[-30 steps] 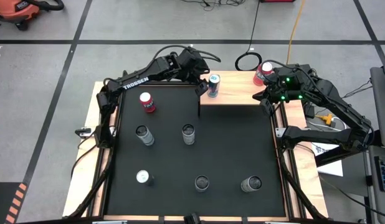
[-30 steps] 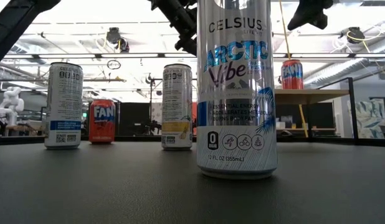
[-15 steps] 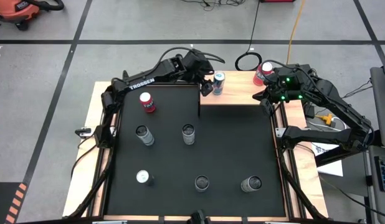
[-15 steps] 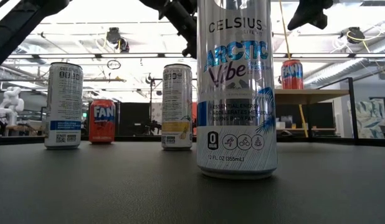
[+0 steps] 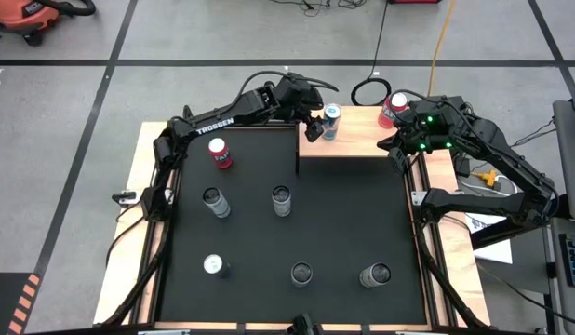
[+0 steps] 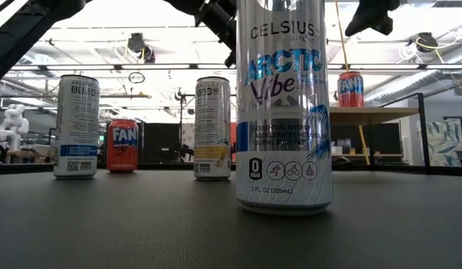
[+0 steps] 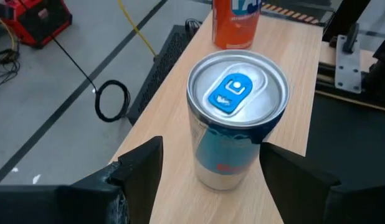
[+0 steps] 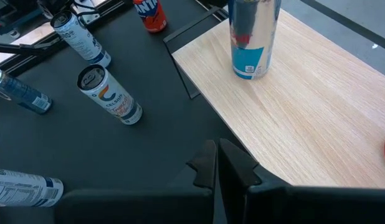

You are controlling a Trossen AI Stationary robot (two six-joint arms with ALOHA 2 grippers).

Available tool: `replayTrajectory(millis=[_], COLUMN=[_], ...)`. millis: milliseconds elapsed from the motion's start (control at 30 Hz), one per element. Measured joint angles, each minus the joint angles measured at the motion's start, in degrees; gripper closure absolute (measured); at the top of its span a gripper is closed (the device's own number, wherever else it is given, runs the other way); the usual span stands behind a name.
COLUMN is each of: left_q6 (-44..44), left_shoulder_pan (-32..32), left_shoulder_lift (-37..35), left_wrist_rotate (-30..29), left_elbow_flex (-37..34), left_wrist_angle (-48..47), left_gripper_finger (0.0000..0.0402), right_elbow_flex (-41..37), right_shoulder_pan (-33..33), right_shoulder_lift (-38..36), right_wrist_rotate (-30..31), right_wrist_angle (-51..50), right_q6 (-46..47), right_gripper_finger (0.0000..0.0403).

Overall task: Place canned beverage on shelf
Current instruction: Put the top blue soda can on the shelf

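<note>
- I am looking at a slim silver can (image 5: 331, 121) with a blue tab on its lid, a blue band and a red mark on its side; it is standing upright on the shelf (image 5: 362, 144) in the upper middle of the high view.
- I am seeing the shelf as a raised platform of light natural wood with a plain flat top, sitting at the upper right corner of the black mat (image 5: 287, 233).
- My left end effector (image 5: 319, 125) is reaching in from the upper left of the high view, with its fingers (image 7: 139, 168) set wide on either side of the silver can. The left wrist view is showing a sliver of gap on the left side only, so I cannot tell whether the pads are pressing on it.
- A red Fanta can (image 5: 394, 109) is standing upright on the shelf too, toward the upper right of the high view, well apart from the silver can.
- My right end effector (image 8: 217, 163) is waiting with its fingers closed together and holding nothing, near the shelf's right edge and just beside the red Fanta can.
- On the counter's black mat I am counting six more cans: a second red can (image 5: 219, 153) at upper left, two silver ones in the middle row, and three along the lower row.
- In the low view, a tall Celsius can (image 6: 284, 104) is filling the middle of the frame.
</note>
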Motion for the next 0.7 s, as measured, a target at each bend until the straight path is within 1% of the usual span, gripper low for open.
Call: replayTrajectory(millis=[233,300,433,533,700], left_q6=[0.0,0.0,0.1,0.0,0.0], left_shoulder_pan=[0.1,0.2,0.3,0.3,0.3], left_shoulder_lift=[0.0,0.0,0.0,0.0,0.1], left_wrist_rotate=[0.0,-0.9,-3.7,-3.9,-3.3], left_elbow_flex=[0.0,0.0,0.0,0.0,0.0], left_wrist_angle=[-6.1,-6.8,-3.9,-1.4,-1.2], left_gripper_finger=[0.0135,0.0135,0.0135,0.0135,0.0135], right_elbow_flex=[0.0,0.0,0.0,0.0,0.0], right_shoulder_pan=[0.0,0.0,0.0,0.0,0.0], right_shoulder_lift=[0.0,0.0,0.0,0.0,0.0], right_wrist_rotate=[0.0,0.0,0.0,0.0,0.0], right_wrist_angle=[0.0,0.0,0.0,0.0,0.0], right_q6=[0.0,0.0,0.0,0.0,-0.1], right_gripper_finger=[0.0403,0.0403,0.0403,0.0403,0.0403])
